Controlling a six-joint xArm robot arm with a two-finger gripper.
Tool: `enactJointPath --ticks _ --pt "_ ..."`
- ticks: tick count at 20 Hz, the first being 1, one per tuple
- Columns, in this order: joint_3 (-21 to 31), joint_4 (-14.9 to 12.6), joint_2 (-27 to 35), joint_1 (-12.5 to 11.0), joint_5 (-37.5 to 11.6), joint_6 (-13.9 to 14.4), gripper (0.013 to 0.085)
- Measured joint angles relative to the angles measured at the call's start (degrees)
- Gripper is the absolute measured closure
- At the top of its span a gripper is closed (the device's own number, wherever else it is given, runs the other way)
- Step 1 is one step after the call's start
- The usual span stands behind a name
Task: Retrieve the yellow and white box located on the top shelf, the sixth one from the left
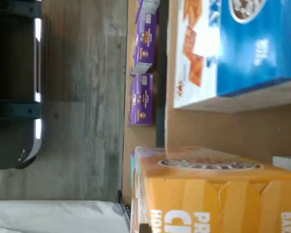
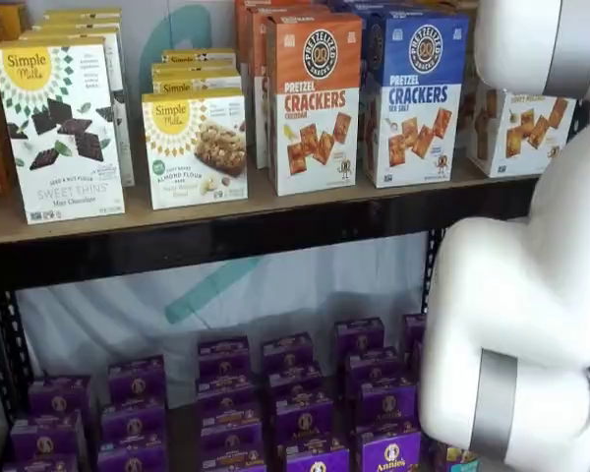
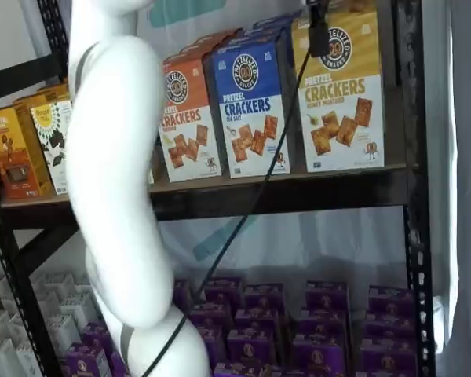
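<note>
Cardboard: the yellow and white box (image 3: 339, 94) is a tall printed carton, so I judge it light and fairly stiff along its edges, with broad faces that would dent if squeezed hard.
Surface: the print looks smooth and slightly glossy; I expect some slip under hard pads, and the crackers inside are probably brittle.
Position: it stands upright at the right end of the top shelf (image 3: 298, 192), touching or just beside the blue carton (image 3: 247, 110) on its left, with the black upright (image 3: 412, 157) close on its right. In a shelf view only its white cracker-printed part (image 2: 521, 123) shows past the white arm (image 2: 526, 324).
Wrist view: a yellow-gold carton with a round logo (image 1: 208, 194) fills the near corner, probably the target, the blue carton (image 1: 254, 43) just beyond it.
Gripper: only a dark piece and a cable (image 3: 319, 31) hang from the top edge in front of the box; I cannot tell whether the fingers are spread or pressed together, and nothing appears to be held.
Hold: I would take it across the two narrow sides, near the top, where the folded edges resist crushing.
Risk: little room beside the blue neighbour for a finger; a tall box may tip as it slides out.
</note>
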Motion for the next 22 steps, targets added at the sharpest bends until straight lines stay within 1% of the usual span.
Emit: enactJointPath --ticks 8,12,16,22 --pt "3.97 -0.06 -5.18 -1.74 3.18 -1.44 0.041" --pt "6.75 0.39 -8.47 -2.25 4.72 -1.6 0.041" --pt "10.47 0.0 -12.33 -1.32 5.59 -0.81 0.041" --pt "14.07 -0.57 -15.87 0.47 6.32 0.77 0.041"
